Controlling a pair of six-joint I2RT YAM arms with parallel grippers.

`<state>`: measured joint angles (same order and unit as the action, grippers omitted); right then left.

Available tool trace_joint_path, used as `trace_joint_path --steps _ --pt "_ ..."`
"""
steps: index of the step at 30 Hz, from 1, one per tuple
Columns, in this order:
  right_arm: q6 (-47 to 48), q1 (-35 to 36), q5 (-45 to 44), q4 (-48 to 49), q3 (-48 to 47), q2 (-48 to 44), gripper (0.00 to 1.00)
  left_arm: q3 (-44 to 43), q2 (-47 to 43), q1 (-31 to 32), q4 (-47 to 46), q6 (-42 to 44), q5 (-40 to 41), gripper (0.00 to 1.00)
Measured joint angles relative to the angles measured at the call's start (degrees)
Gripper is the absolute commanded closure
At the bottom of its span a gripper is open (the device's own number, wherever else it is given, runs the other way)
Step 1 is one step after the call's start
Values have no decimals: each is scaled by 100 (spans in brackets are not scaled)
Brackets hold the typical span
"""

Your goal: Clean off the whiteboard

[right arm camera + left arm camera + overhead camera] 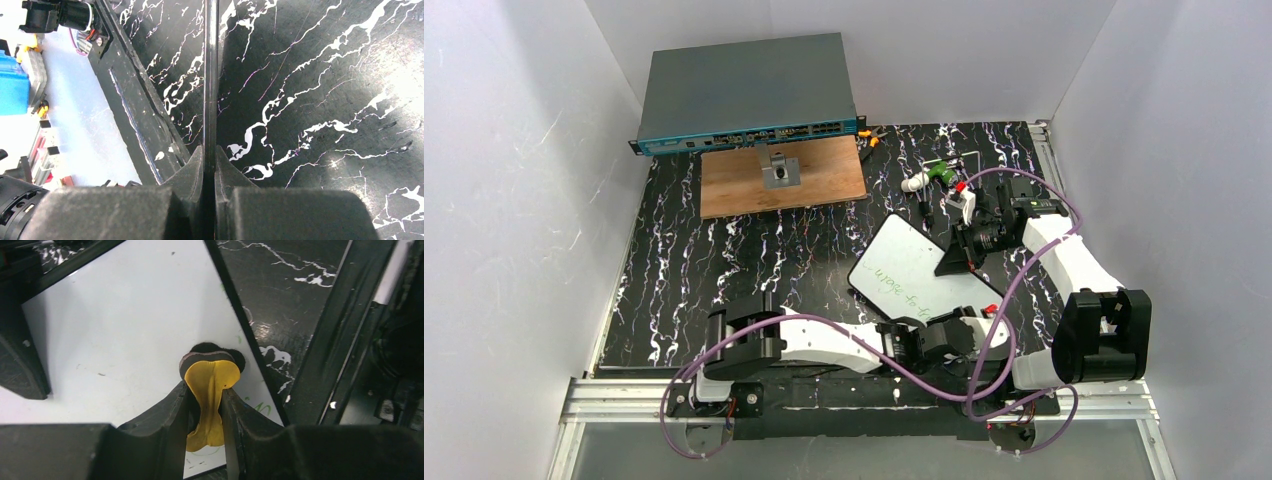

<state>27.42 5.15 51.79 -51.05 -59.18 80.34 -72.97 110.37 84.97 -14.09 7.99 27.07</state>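
A yellow eraser [212, 372] with a dark pad is clenched in the left gripper [205, 392], and the pad is set against the whiteboard [125, 325] near its right rim in the left wrist view. The board's thin edge is pinched by the closed right gripper [210, 155]. In the top view the whiteboard is found right of centre on the black marbled table [724, 260], with green writing [894, 285] on it.

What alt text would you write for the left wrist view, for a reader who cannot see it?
The left gripper is shut on a yellow eraser, whose dark pad rests on the whiteboard near its dark rim. Faint green marks show nearby, and the black marbled table lies beyond the rim.
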Motion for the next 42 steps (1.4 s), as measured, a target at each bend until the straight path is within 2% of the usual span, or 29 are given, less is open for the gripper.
trace_joint_path --steps 13,25,31,42 --pt "-2 -4 39 46 0 0 99 280 -323 -295 44 -251 446 100" --pt "-2 -11 26 17 0 0 99 378 -439 -341 -157 -212 22 100" --pt "0 2 26 15 0 0 99 -83 -168 -136 -87 -162 -208 100" --pt "17 0 24 9 0 0 99 -933 260 -83 562 -166 -22 100"
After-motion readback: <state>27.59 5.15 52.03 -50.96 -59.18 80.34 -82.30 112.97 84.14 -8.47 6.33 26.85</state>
